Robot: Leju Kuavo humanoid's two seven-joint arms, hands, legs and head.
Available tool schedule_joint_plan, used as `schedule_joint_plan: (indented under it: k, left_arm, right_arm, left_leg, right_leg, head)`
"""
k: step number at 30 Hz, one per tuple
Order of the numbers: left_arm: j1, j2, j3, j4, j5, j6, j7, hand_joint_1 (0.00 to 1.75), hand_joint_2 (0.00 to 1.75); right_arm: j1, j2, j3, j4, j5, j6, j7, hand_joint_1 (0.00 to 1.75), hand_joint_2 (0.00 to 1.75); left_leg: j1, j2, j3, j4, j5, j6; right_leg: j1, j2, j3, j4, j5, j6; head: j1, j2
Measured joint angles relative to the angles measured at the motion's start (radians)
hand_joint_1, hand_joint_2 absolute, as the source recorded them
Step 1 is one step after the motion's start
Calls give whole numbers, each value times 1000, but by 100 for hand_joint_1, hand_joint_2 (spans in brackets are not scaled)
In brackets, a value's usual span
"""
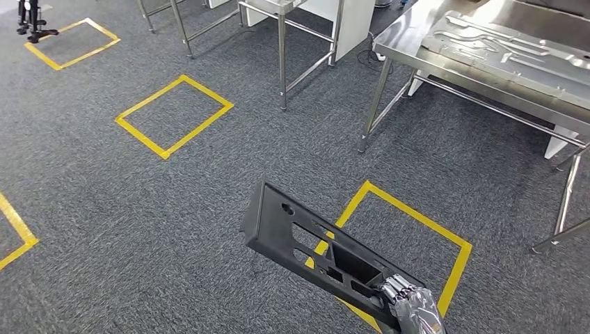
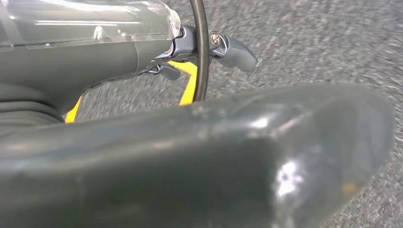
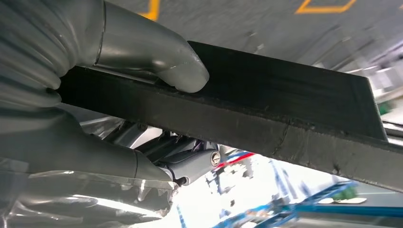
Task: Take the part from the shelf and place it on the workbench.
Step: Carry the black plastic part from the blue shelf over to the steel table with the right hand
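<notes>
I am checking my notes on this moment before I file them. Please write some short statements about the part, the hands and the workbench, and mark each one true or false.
1. The right hand holds the black part at one end. True.
2. The part lies on the workbench. False: it is in the air over the grey carpet, apart from the bench.
3. A silver stamped sheet lies on the workbench. True.
4. The left hand holds the part too. False: nothing is in it.
5. The floor markings are red. False: they are yellow.
</notes>
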Motion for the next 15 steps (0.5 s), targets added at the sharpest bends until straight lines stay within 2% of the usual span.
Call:
schedule_joint_plan:
  k: [2,3,5,6,7,8,9,10,11,13,14,15]
  left_arm:
    - [-1,1,0,0,-5,-1,2,0,0]
    - [-3,1,0,0,-8,-3,2,0,0]
    - [-4,1,1,0,-13,-5,2,0,0]
    - [-3,1,2,0,-15,-6,2,0,0]
    - [-2,1,2,0,-17,-8,2,0,0]
    - [-1,2,3,0,-18,-9,3,0,0]
    - [0,3,4,0,-19,-11,3,0,0]
    - [0,3,5,0,-20,-12,3,0,0]
    - [-1,3,5,0,-21,-13,3,0,0]
    - [-1,3,6,0,-23,-14,3,0,0]
    - [-2,3,6,0,-25,-15,3,0,0]
    - [-3,3,6,0,-26,-15,3,0,0]
  right_arm:
    - [-2,3,-12,0,21,1,21,175,175]
    - [-1,7,-18,0,30,1,29,175,175]
    - [-5,13,-34,1,50,4,44,175,175]
    - [-9,17,-43,1,58,7,51,175,175]
    - [-13,20,-52,1,65,11,57,175,175]
    - [-16,24,-60,2,68,14,63,175,175]
    - [-17,28,-66,3,70,17,67,175,175]
    - [-17,31,-71,4,72,18,70,175,175]
    - [-17,32,-76,5,75,19,72,175,175]
    - [-19,34,-84,6,85,24,77,175,175]
    - [-21,34,-88,6,92,29,81,175,175]
    - [-22,35,-93,6,99,34,86,175,175]
  left_leg:
    - [-2,12,4,-8,-2,12]
    - [-2,24,7,-14,1,20]
    - [2,49,12,-27,9,34]
    - [2,61,13,-30,10,38]
    - [1,74,13,-31,10,41]
    - [0,88,13,-30,9,41]
    - [0,101,14,-30,7,40]
    - [0,115,16,-30,4,38]
    - [0,127,19,-30,1,36]
    - [-2,149,28,-30,-6,28]
    - [-5,159,32,-29,-11,22]
    - [-7,168,36,-29,-14,16]
  right_leg:
    - [-3,21,-8,-1,4,13]
    - [-4,15,-10,2,2,18]
    - [-2,-34,-34,49,-28,28]
    - [-3,-68,-59,100,-57,31]
    - [-5,-91,-91,163,-89,36]
    - [-8,-101,-121,221,-112,40]
    - [-11,-107,-139,255,-117,43]
    - [-14,-111,-139,254,-104,45]
    - [-16,-117,-119,215,-75,46]
    - [-13,-155,-48,82,-15,42]
    - [-9,-171,-21,31,0,37]
    - [-4,-182,-7,3,5,31]
  head:
    - [0,0]
    - [0,0]
    - [0,0]
    - [0,0]
    - [0,0]
    - [0,0]
    - [0,0]
    - [0,0]
    - [0,0]
    - [0,0]
    - [0,0]
    - [0,0]
